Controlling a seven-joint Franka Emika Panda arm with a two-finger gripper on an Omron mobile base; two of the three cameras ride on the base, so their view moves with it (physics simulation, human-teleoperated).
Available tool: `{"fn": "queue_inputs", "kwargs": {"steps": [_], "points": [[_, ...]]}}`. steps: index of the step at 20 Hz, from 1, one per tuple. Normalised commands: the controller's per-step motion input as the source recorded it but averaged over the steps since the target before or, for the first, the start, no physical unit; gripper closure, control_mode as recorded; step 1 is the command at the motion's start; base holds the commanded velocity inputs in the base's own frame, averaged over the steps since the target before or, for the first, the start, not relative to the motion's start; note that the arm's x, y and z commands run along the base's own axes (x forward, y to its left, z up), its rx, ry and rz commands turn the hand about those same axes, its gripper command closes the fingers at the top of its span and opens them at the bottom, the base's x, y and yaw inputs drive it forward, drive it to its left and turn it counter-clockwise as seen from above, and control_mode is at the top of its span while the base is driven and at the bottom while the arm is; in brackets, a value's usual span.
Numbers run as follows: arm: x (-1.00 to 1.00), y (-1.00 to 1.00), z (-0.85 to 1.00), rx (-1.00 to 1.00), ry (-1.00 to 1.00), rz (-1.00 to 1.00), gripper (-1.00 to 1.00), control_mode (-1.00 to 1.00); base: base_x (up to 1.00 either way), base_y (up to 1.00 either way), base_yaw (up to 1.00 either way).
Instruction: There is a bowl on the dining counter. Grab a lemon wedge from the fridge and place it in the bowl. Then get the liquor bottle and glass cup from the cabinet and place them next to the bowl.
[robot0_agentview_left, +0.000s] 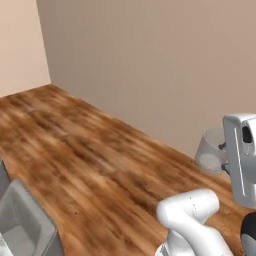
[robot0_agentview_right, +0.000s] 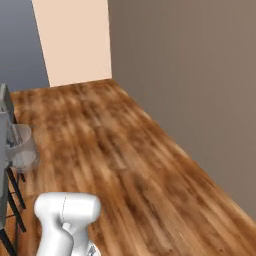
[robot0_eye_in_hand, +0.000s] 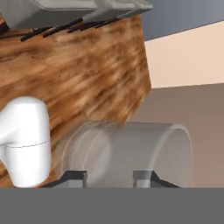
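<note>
Glass cup (robot0_eye_in_hand: 127, 153) is upright in the gripper (robot0_eye_in_hand: 111, 178), fingers pinching its wall. I'm carrying it over wood floor (robot0_agentview_left: 100, 165) beside the brown wall (robot0_agentview_right: 190, 75); bowl and counter aren't visible. I'd guess the grip is kept tight for transit.

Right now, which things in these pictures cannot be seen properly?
- Glass cup: left base view, partly behind the arm; right base view, cut by the left edge.
- Tool: hand view, only the finger tips show beside the cup.
- Stools: hand view, cut by the top edge.
</note>
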Motion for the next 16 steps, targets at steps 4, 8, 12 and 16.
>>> {"fn": "queue_inputs", "kwargs": {"steps": [4, 8, 12, 16], "points": [[0.00, 0.00, 0.00, 0.00, 0.00, 0.00, 1.00, 1.00, 1.00, 0.00, 0.42], [0.00, 0.00, 0.00, 0.00, 0.00, 0.00, 1.00, 1.00, 1.00, 0.00, 0.40], [0.00, 0.00, 0.00, 0.00, 0.00, 0.00, 1.00, 1.00, 1.00, 0.04, 0.39], [0.00, 0.00, 0.00, 0.00, 0.00, 0.00, 1.00, 1.00, 1.00, 0.04, 0.38]]}}
